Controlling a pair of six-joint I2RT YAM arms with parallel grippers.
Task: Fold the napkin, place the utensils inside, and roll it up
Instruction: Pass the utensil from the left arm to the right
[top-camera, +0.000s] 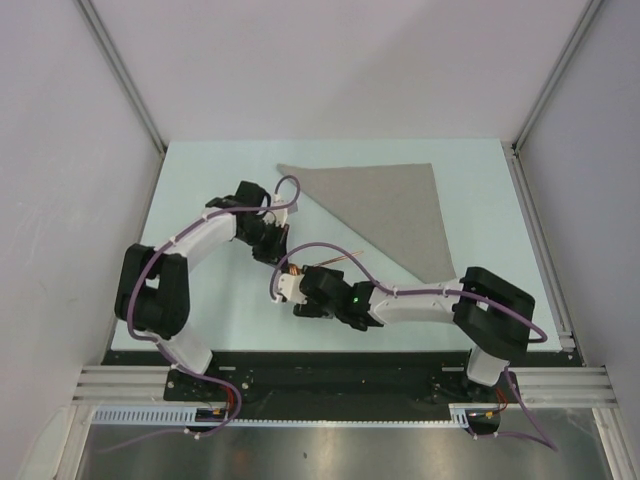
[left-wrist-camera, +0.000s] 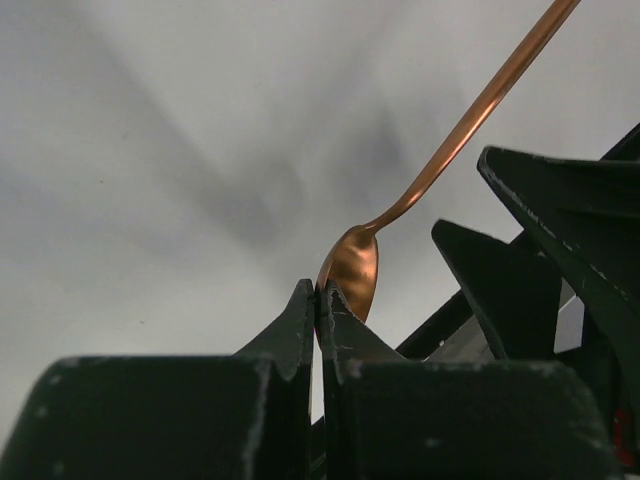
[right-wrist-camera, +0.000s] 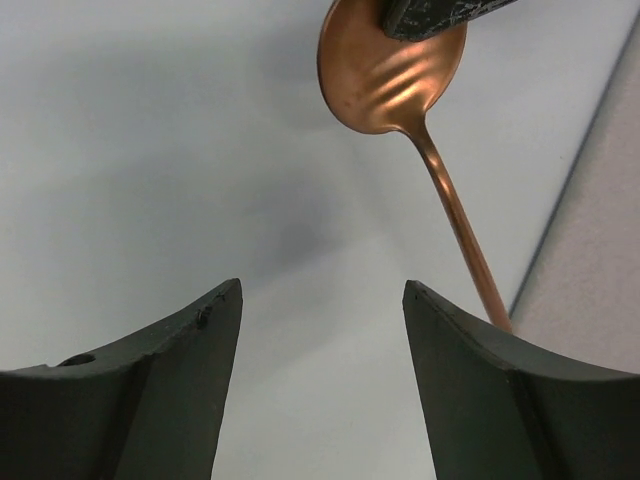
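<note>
Near the middle of the pale desk (top-camera: 215, 320), just short of the napkin (top-camera: 385, 205): a thin copper-brown spoon (top-camera: 335, 260), pinched by its bowl in the left claw (top-camera: 280, 255). From the left wrist, two dark fingers (left-wrist-camera: 290, 330) pressed together on the rim of the round bowl, the spoon (left-wrist-camera: 440, 160) slanting away up and to the right, handle out past the top corner. At the right of that same view, close by, the black fingers of the right claw (left-wrist-camera: 520, 270). Spread wide and gripping nothing, that right claw (top-camera: 290, 285), set just on the near side of the spoon and pointed toward the bowl. From the right wrist, one dark finger (right-wrist-camera: 150, 390) in each lower corner, bare desk (right-wrist-camera: 150, 150) between them, and above the gap the shiny bowl of the spoon (right-wrist-camera: 385, 75) with a tip of the left claw (right-wrist-camera: 440, 12) clamped over its top edge. Handle running down and to the right from there, ending close to the slanted edge of the napkin (right-wrist-camera: 600, 290); touching or not, cannot tell. As for the napkin: plain grey-beige, folded into a flat triangle on the far half of the desk, one straight edge along the far side, the long edge slanting down to a point at the right, near the right arm's elbow. Well apart from both claws, with nothing on top.
</note>
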